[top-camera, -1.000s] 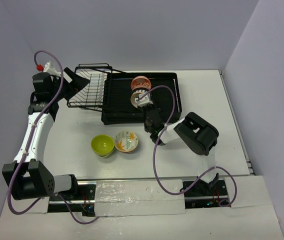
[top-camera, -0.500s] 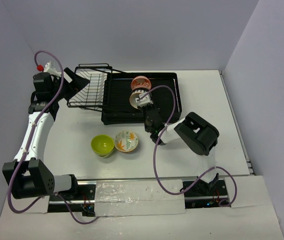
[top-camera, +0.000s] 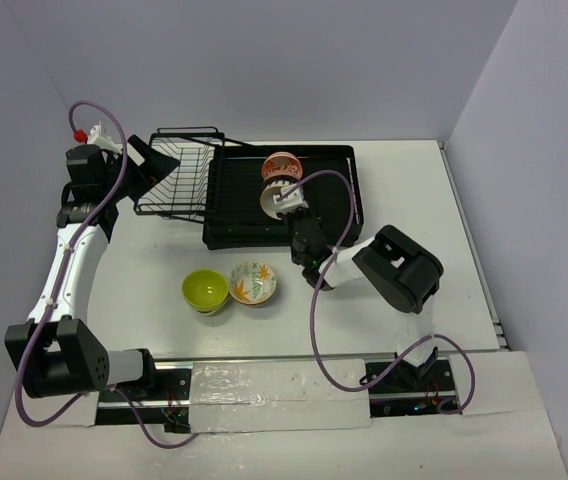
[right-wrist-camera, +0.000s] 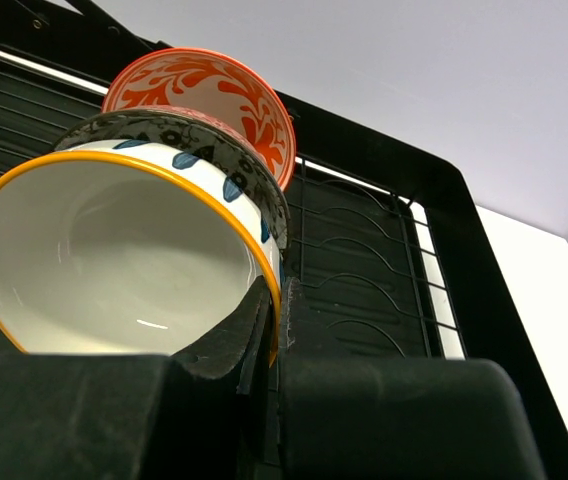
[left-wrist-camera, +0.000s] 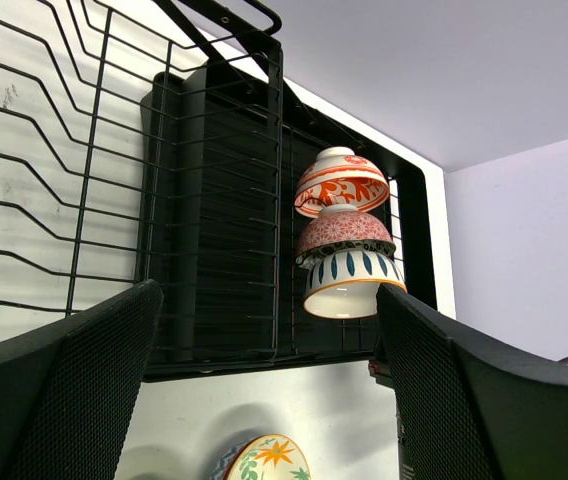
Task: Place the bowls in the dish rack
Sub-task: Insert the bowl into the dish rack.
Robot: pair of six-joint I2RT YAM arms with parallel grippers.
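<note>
The dish rack (top-camera: 232, 200) sits along the far edge of the white tabletop (top-camera: 414, 180), about midway. Its wire basket (top-camera: 176, 180) juts toward the far-left corner. On the rack's slats three bowls stand on edge in a close row, mouths toward the near edge. The red-orange bowl (right-wrist-camera: 214, 90) is farthest back, then a pink-patterned bowl (left-wrist-camera: 344, 230), then an orange-rimmed white bowl (right-wrist-camera: 114, 260) pressed against it.

The right end effector (right-wrist-camera: 269, 335) is clamped on the white bowl's rim, one finger inside and one outside.

The left end effector (top-camera: 146, 167) hangs by the left edge just beside the basket, its fingers spread wide with nothing between them.

A lime green bowl (top-camera: 205, 290) and a leaf-patterned bowl (top-camera: 253, 283) rest upright on the tabletop between the rack and the near edge, just beside each other.

Bare surface runs from the rack's right side to the right edge, and a narrower strip runs between the two loose bowls and the left arm.

Plain pale walls (top-camera: 264, 60) close in the left, far and right edges.
</note>
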